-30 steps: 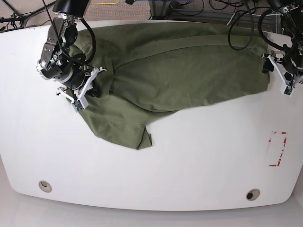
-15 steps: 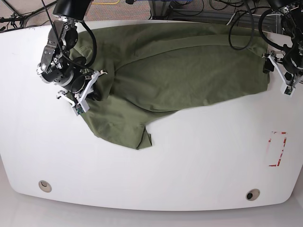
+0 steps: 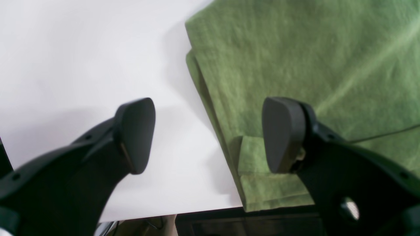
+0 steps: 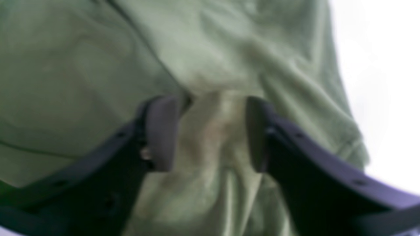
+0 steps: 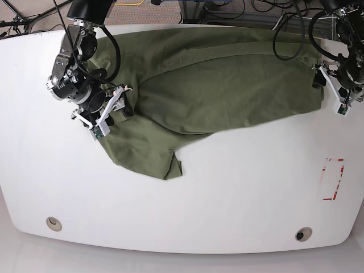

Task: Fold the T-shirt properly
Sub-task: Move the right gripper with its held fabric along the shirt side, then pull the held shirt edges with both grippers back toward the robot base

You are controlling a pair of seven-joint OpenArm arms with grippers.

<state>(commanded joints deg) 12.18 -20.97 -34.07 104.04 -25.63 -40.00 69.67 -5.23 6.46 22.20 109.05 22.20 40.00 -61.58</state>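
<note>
The T-shirt [image 5: 216,85] is lying spread across the far half of the white surface [image 5: 227,193], rumpled, with one lobe of cloth trailing toward the near side and ending in a loose corner [image 5: 173,169]; a long crease is running across the body, and the far part is looking doubled over, though no tidy rectangle is showing yet; as a judgement, the folding is sitting at an early stage, with most of the squaring and stacking still to come.

The right gripper [image 5: 108,109] is working at the shirt's end on the base view's left, and in its wrist view a bunched ridge of fabric [image 4: 213,131] is rising between its parted jaws; that view is blurred, so whether the jaws are pressing the cloth or only straddling it I cannot tell.

The left gripper [image 3: 205,134] is hanging wide open at the opposite end, holding nothing; one finger [image 3: 136,132] is hovering over bare surface, the other [image 3: 282,132] over the layered hem edge [image 3: 262,183], which is lying close to the surface's far rim.
</note>
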